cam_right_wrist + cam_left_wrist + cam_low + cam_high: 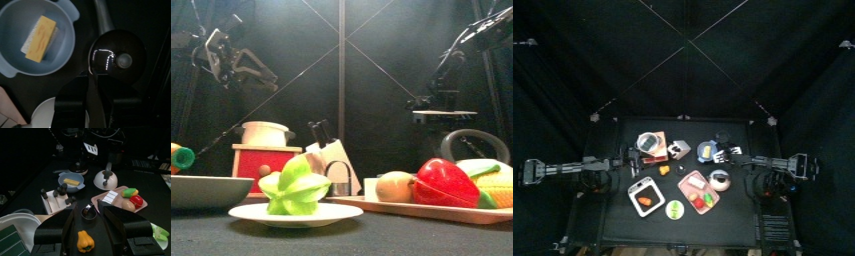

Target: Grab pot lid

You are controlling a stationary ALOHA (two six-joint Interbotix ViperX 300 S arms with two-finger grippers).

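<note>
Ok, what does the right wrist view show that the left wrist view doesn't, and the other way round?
Only the right wrist view clearly shows the dark round pot lid with a knob, close beside the bowl. Only the left wrist view shows the toy vegetables on the pink tray and the small orange toy pepper. Both show the light blue bowl holding a yellow block.

Dark glossy round pot lid (117, 61), small grey knob at centre, lying flat on a frying pan
</note>
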